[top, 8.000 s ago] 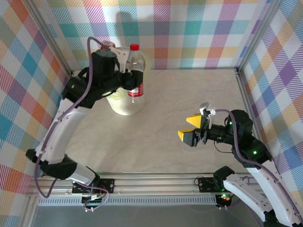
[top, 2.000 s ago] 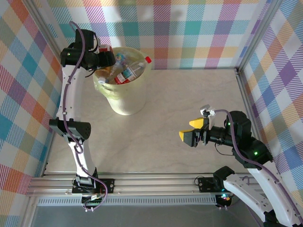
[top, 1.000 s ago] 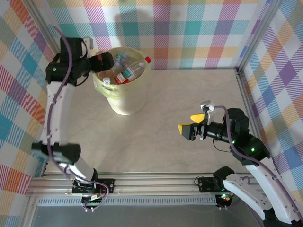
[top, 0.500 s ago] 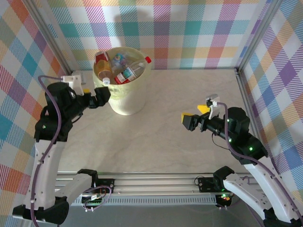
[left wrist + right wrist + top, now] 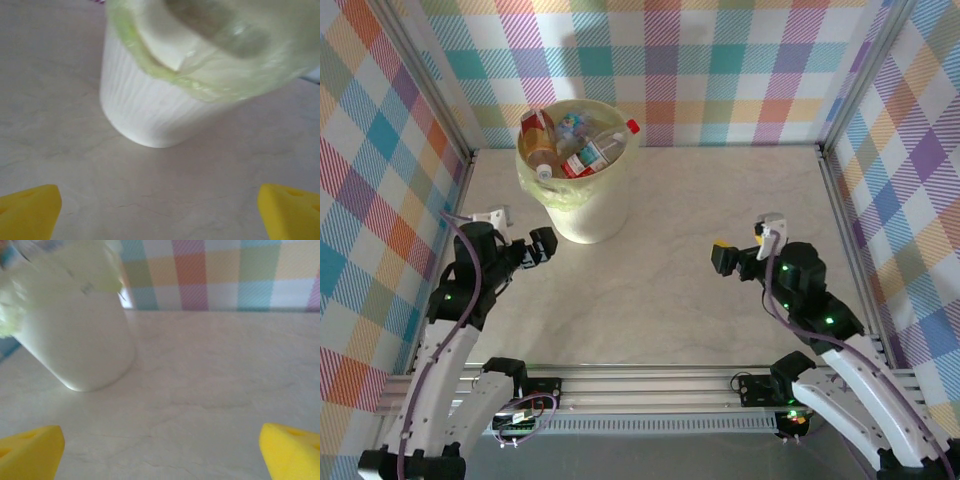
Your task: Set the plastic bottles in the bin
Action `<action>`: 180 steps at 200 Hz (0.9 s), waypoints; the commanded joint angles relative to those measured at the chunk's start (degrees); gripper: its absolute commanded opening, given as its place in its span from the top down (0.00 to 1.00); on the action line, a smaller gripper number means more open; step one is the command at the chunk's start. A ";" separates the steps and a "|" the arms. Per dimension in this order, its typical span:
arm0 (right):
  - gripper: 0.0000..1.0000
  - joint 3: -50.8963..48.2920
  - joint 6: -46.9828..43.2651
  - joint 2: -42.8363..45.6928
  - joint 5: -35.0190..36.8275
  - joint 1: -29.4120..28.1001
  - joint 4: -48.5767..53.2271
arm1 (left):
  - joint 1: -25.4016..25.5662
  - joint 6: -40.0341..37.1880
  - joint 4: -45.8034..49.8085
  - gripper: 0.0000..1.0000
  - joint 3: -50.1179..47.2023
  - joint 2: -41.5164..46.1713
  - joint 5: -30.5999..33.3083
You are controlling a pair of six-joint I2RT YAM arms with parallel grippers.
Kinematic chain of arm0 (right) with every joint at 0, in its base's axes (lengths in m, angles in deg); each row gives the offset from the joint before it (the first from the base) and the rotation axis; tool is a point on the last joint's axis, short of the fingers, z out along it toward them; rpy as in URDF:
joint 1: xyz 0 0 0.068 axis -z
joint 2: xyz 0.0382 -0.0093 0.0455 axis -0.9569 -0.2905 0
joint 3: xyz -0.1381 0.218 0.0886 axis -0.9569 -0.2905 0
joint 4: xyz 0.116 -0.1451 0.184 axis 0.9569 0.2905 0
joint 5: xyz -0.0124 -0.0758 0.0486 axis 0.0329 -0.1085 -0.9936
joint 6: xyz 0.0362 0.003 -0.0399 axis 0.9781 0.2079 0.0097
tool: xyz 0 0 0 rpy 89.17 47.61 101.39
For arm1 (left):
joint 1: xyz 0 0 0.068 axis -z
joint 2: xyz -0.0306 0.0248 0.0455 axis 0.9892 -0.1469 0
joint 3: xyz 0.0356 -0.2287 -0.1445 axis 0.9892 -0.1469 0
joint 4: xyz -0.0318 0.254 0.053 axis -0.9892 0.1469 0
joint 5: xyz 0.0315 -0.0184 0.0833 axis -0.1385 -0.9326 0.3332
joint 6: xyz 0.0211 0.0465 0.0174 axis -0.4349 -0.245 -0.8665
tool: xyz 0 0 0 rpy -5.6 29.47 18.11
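Observation:
The bin [image 5: 588,215], a pale-yellow bucket with a yellowish liner, stands at the back left of the table. Several plastic bottles lie in it: an orange-brown one [image 5: 537,139] and a clear one with a red label [image 5: 594,152] show on top. My left gripper [image 5: 541,246] hangs well above the table just left of the bin's foot, open and empty. In the left wrist view the bin [image 5: 150,112] rises ahead of the left gripper [image 5: 160,215], whose yellow fingertips [image 5: 29,209] sit far apart. My right gripper [image 5: 724,257] is open and empty at the right. In the right wrist view the bin [image 5: 80,347] stands far left.
Checked fabric walls [image 5: 740,60] on metal frame posts close in the table at the back and on both sides. Bare marble-patterned tabletop [image 5: 660,270] lies between the two grippers and in front of the bin.
My left arm has pulled back from over the bin and dropped partway, left of the bin's foot. My right gripper has moved a little toward the back and come down a little. The bottles in the bin lie as before.

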 commanded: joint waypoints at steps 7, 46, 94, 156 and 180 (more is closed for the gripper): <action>0.00 -5.10 -4.72 -1.84 8.87 -0.10 -9.40 | 0.22 -3.25 -6.23 0.00 -3.98 1.09 9.01; 0.00 -9.03 -7.72 -3.36 12.60 0.92 -12.83 | 0.30 -8.92 -16.16 0.00 -12.13 3.42 11.70; 0.00 -11.24 -8.89 -7.82 16.58 5.20 -16.25 | 0.28 -14.17 -26.91 0.00 -19.88 3.99 13.77; 0.00 -18.82 -5.56 -17.41 18.36 15.45 -28.69 | 0.23 -15.63 -44.51 0.00 -30.10 1.39 14.24; 0.00 -21.38 -4.70 -21.72 17.18 17.91 -35.57 | 0.23 -16.67 -52.28 0.00 -34.07 -0.83 13.50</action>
